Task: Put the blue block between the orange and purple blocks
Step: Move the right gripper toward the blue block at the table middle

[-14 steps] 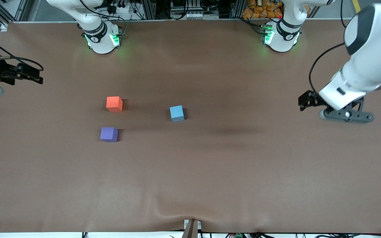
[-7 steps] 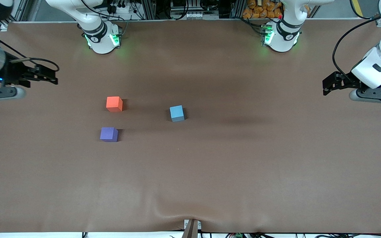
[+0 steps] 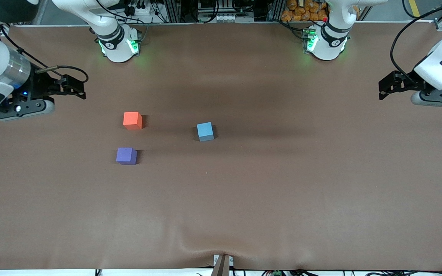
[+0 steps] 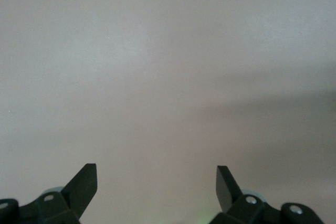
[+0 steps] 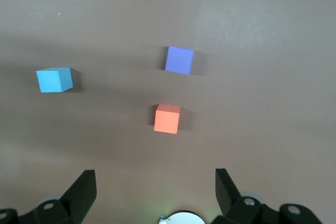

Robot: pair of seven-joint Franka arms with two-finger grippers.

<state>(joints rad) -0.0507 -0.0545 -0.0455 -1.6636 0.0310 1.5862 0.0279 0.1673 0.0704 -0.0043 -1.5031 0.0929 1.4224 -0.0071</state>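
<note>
The brown table covering (image 3: 267, 191) was found to span the whole work surface, with a slight ripple at the edge nearest the front camera. The right arm's gripper (image 3: 76, 89) was observed over bare covering toward the right arm's end of the table, short of the orange block (image 3: 132, 120), with its jaws standing wide apart and nothing between them; in the right wrist view its fingertips (image 5: 86, 182) were seen spread, with all three cubes in sight, a pose judged suited to an approach on the cubes. The left arm's gripper (image 3: 388, 89) was recorded over empty covering at the left arm's end of the table, well apart from every cube, jaws likewise apart and empty, and only bare covering was shown in the left wrist view; this arm was judged to be waiting. The orange block was taken as the landmark. The purple block (image 3: 126, 155) was found near it, nearer to the front camera, with a gap of bare covering left between the two. That gap was judged narrow for a third cube, so a careful placement would be called for. The blue block (image 3: 205, 131) was found resting flat on the covering, well apart from the orange block toward the left arm's end and slightly nearer the front camera, untouched. The placing was judged not yet begun.
</note>
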